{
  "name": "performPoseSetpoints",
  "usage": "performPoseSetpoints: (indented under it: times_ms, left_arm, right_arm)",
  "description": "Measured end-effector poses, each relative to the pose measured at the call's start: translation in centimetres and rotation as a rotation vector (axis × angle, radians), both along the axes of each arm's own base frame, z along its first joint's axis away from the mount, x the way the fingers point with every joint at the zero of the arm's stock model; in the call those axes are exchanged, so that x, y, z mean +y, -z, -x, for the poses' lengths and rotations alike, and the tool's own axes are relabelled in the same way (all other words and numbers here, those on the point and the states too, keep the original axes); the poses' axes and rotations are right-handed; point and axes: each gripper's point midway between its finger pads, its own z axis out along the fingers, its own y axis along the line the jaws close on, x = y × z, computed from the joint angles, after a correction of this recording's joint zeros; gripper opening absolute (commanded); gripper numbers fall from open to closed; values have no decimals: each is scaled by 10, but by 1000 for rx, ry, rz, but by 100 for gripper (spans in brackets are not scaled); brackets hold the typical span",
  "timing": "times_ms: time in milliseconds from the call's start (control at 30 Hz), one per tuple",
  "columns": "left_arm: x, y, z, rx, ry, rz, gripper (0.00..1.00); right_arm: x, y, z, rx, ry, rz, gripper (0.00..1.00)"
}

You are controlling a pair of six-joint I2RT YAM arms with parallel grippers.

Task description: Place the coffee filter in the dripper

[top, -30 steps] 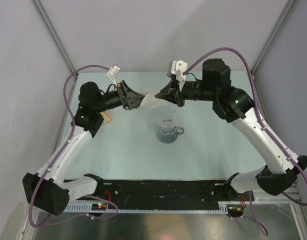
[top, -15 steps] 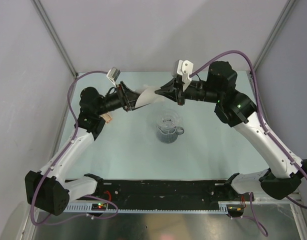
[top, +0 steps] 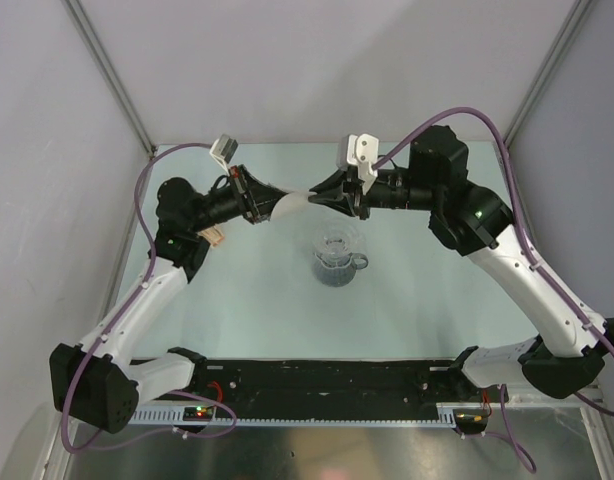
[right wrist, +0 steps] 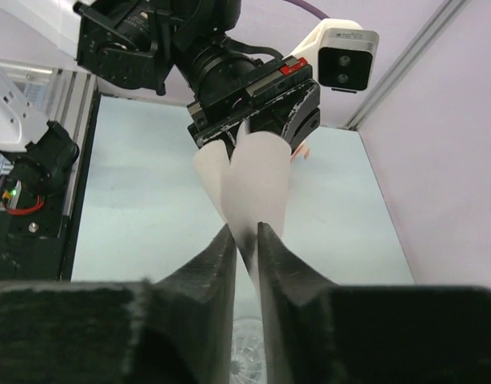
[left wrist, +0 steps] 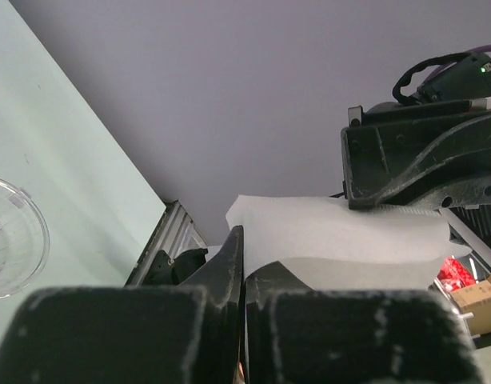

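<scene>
The white paper coffee filter [top: 290, 205] hangs in the air between both grippers, above and behind the dripper [top: 339, 256]. My left gripper [top: 263, 201] is shut on its wide edge; in the left wrist view the jaws [left wrist: 245, 264] pinch the filter [left wrist: 341, 236]. My right gripper [top: 318, 198] is at the filter's narrow end. In the right wrist view its jaws [right wrist: 245, 232] stand slightly apart, with the filter [right wrist: 253, 184] tip loose in the gap. The translucent grey ribbed dripper [right wrist: 249, 352] stands upright on the table below, its handle to the right.
A tan flat stack [top: 217, 235] lies on the table [top: 247, 290] beside the left arm. Grey walls and metal frame posts [top: 107, 70] close in the back and sides. The black rail [top: 327, 380] with both arm bases runs along the near edge.
My left gripper has closed on the filter's wide edge. My right gripper's jaws have parted a little round the narrow end. Both grippers shifted slightly at the handover spot.
</scene>
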Motion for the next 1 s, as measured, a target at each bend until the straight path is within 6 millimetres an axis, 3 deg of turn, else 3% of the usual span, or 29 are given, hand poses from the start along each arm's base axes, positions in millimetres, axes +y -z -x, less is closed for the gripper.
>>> performPoseSetpoints:
  times_ms: [167,367,667,1000]
  left_arm:
    - [0,-1,3,-6,14,-1,0]
    - [0,-1,5,-10,22,-2,0]
    - [-3,3,4,7,40,-7,0]
    - [-4,5,10,3,77,-17,0]
  right_arm:
    - [-12,3,-2,29,-6,47,36]
    - [-28,24,-9,83,3,120,32]
    - [-21,43,-12,114,-34,175,2]
    - [-26,46,-24,110,-14,200,0]
